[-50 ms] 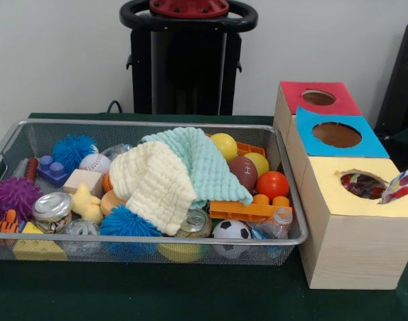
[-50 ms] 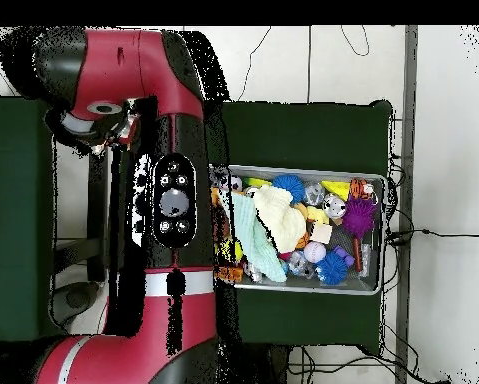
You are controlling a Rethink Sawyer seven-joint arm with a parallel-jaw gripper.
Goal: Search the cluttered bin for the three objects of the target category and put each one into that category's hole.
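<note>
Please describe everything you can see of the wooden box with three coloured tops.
The wooden box stands upright on the green table, right of the wire bin and close beside it. It looks like pale wood. Its top steps down in three panels, red, blue and yellow, each with a round hole. Something multicoloured shows inside the yellow hole.

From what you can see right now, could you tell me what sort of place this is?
Probably a robotics lab set up for sorting trials: a wire bin crammed with toys on a green-covered table, wooden boxes with coloured holed tops, and the red arm overhead.
</note>
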